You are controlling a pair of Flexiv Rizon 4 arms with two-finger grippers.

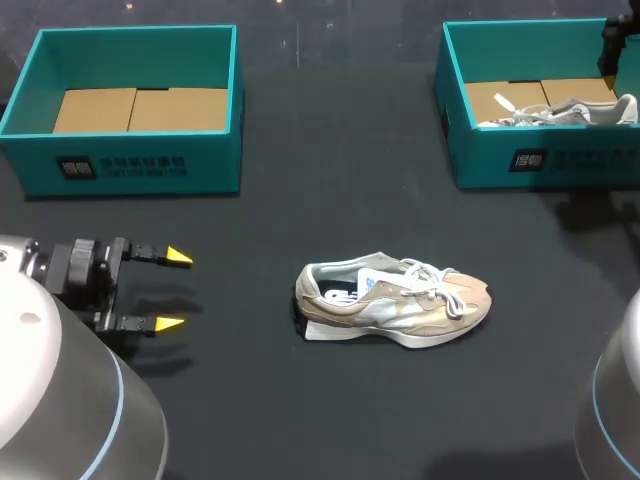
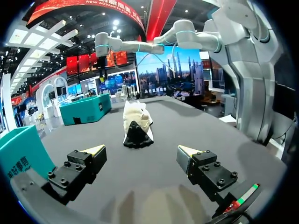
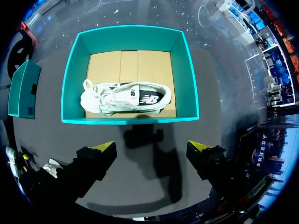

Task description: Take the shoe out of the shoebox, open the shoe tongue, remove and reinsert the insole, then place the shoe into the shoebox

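Nearest to the robot, the left gripper [image 1: 172, 290] hangs low over the dark table [image 1: 250, 400] with its two yellow-tipped fingers spread wide and nothing between them. It points toward the shoe [image 1: 395, 300], which is well apart from it. The shoe is already out of its box and lies in the middle of the table, heel toward this gripper, with its white laces [image 1: 440, 275] loose over the tongue. At the far left stands the left shoebox [image 1: 130, 165], holding only a cardboard liner [image 1: 140, 108]. At the far right, the right gripper [image 3: 150, 146] hovers above the right shoebox [image 3: 131, 120], also spread wide and carrying nothing, and a second shoe [image 3: 126, 98] sits upright inside that box. I judge several risks from here. The shoe on the table is held by nothing, so a pull on the tongue with one gripper could drag the whole shoe instead of opening it. A finger may hook a loose lace and not the tongue. The right gripper is directly over the second shoe, so it could take the wrong one. By count there are two grippers, two shoeboxes and two shoes: one on the table, one boxed.
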